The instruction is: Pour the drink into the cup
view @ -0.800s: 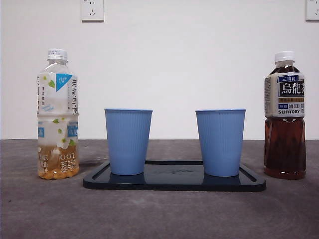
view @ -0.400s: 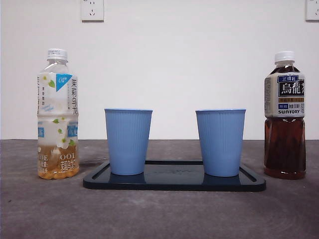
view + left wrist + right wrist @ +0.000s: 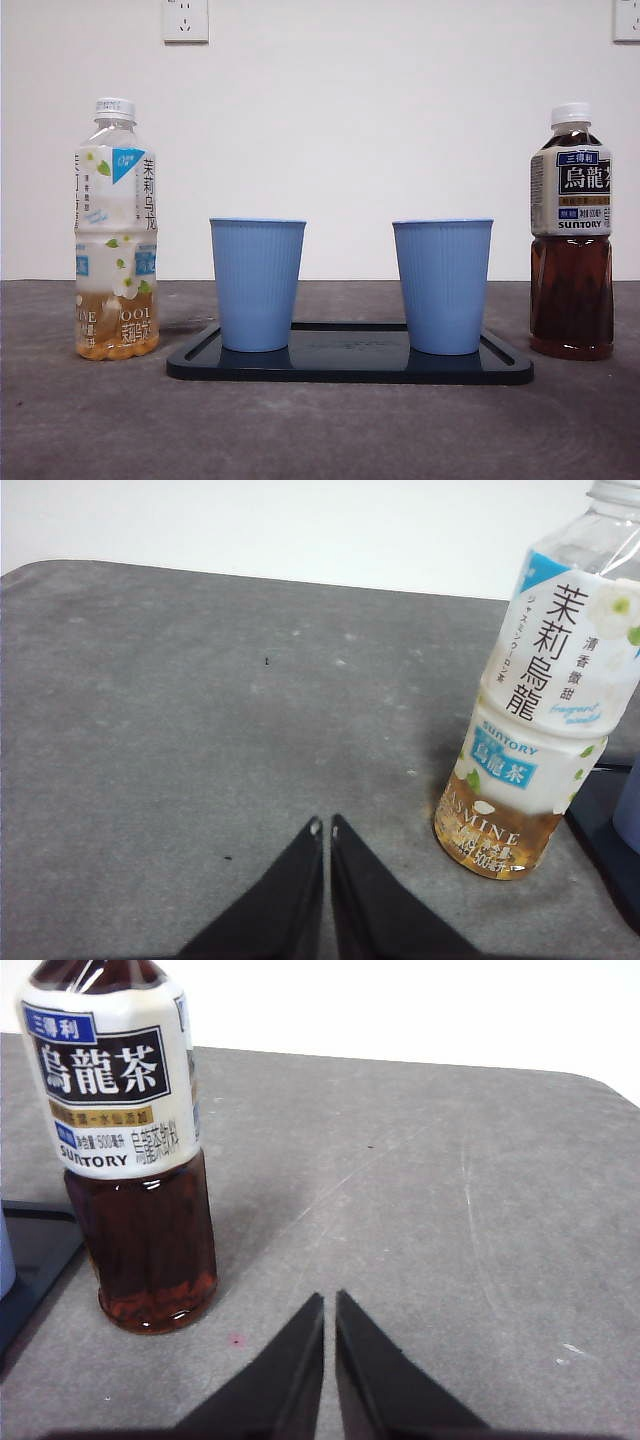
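Two blue cups stand upright on a dark tray (image 3: 350,372) in the middle of the tabletop (image 3: 320,430): the left cup (image 3: 257,285) near the tray's left end, the right cup (image 3: 442,287) near its right end. A jasmine tea bottle (image 3: 116,230) with its cap on stands beside the tray's left end. A dark oolong tea bottle (image 3: 571,232), also capped, stands beside the right end. The left gripper (image 3: 322,827) is closed and holds nothing, near the jasmine bottle. The right gripper (image 3: 329,1303) is closed and holds nothing, near the oolong bottle.
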